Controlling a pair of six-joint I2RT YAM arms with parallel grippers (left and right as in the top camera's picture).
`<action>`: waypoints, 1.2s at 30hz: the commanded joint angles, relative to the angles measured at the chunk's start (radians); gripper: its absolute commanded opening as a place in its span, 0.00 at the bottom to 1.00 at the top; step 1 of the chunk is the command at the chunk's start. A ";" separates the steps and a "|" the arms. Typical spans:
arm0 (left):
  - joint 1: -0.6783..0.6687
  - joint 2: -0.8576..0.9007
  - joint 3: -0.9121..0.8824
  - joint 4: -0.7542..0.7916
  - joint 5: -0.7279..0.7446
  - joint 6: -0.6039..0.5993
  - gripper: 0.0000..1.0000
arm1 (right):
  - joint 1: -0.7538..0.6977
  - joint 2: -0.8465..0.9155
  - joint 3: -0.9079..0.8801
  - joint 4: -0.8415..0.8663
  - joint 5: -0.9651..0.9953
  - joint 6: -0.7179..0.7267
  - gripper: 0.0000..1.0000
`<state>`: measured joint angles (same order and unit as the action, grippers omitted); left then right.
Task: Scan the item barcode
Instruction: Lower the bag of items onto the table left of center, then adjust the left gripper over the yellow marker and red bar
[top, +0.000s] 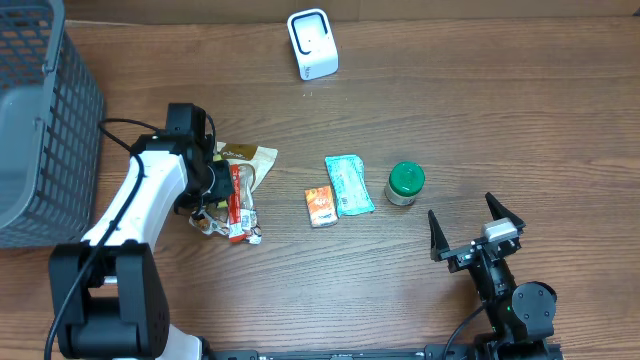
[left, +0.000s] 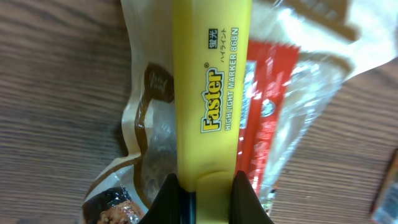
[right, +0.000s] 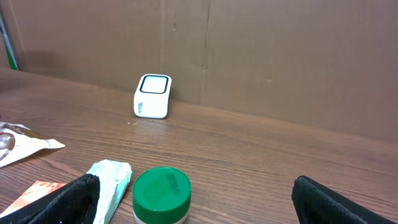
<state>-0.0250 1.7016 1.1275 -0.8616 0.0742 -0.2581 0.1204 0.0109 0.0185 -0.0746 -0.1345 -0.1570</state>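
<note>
Yellow plastic is what the left gripper (left: 208, 193) has got: its jaws are pinched narrow around one end of a highlighter (left: 208, 93), with the barrel running straight out from the fingers, brand print facing the wrist camera. I'd guess it's grabbed by the end so the body stays uncovered for the reader, though I can't spot a barcode on the side that's showing. Right under the marker is the snack pile, a red packet (left: 267, 106) just off to one side of the barrel and a clear bag with brown trim (left: 149, 124) on the other; can't tell if the marker has cleared them or is resting on them. The white scanner (top: 312, 43) sits well away from that gripper, across the table by the back edge, window up, so the marker probably needs lifting and carrying over there. The right gripper (top: 463, 212) is parked well apart with its fingers spread wide and empty, a green-lidded jar (top: 405, 183) just ahead of it.
</note>
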 joint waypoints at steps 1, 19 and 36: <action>0.004 -0.074 0.033 -0.019 -0.011 0.019 0.04 | 0.002 -0.007 -0.011 0.005 -0.008 -0.002 1.00; -0.240 -0.087 0.027 -0.111 -0.554 -0.097 0.04 | 0.002 -0.007 -0.011 0.005 -0.008 -0.002 1.00; -0.361 -0.085 -0.026 -0.055 -0.571 -0.170 0.31 | 0.002 -0.007 -0.011 0.005 -0.008 -0.002 1.00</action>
<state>-0.3847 1.6287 1.1027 -0.9199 -0.5129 -0.3950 0.1204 0.0109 0.0185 -0.0746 -0.1349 -0.1577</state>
